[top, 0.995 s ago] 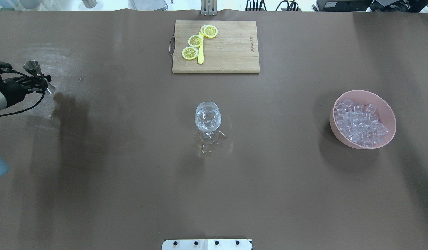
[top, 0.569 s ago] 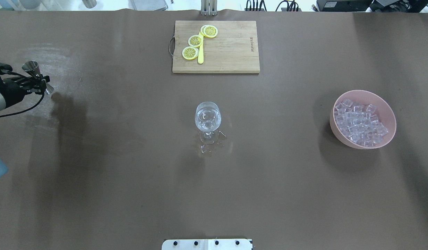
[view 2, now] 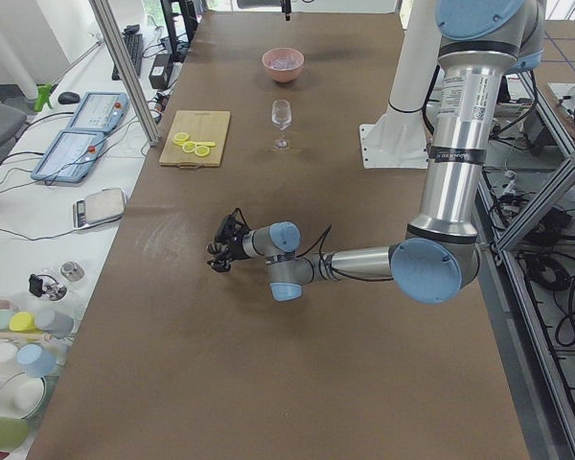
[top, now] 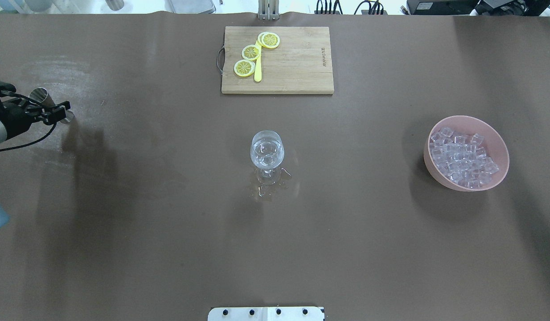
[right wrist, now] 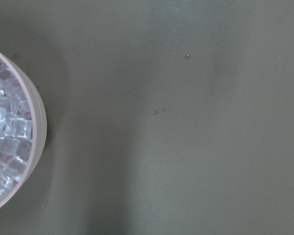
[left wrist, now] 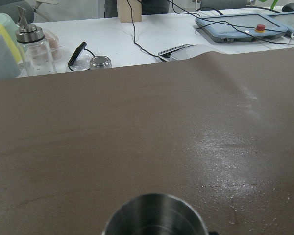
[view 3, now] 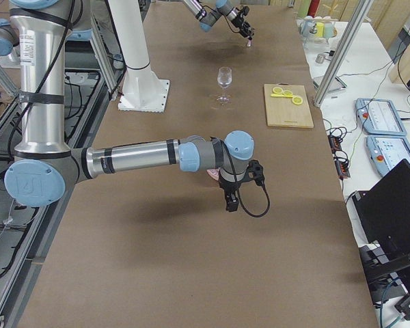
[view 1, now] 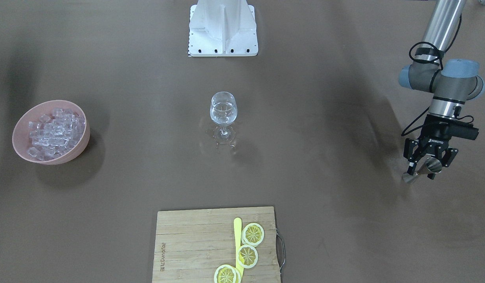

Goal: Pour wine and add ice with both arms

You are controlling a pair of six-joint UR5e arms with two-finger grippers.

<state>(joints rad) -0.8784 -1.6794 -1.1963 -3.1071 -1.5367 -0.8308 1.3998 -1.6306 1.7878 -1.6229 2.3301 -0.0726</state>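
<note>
One broad brown table (top: 168,249) carries everything we see. Both arms come next. The left arm (view 1: 443,23) enters at the upper right of the front-facing view, and its gripper (view 1: 426,169) hangs low near the right edge, fingers opening around a steel jigger (view 1: 434,166) tilted close above the table. The right arm (view 3: 137,156) stretches across the middle of the right-side view, with its gripper (view 3: 230,203) pointing down over the bowl; that gripper is wide open.

A wooden cutting board (top: 293,67) lies at the top centre of the overhead view. A pink bowl (top: 495,140) stands at the right of that view, well apart from the board. A stemmed wine glass (top: 267,149) stands upright at the centre, with something clear inside that we cannot make out. Three lemon slices (top: 251,52) rest on the left part of the board beside a yellow strip (top: 257,71). The ice (top: 461,161), many small clear cubes, is heaped in the bowl
</note>
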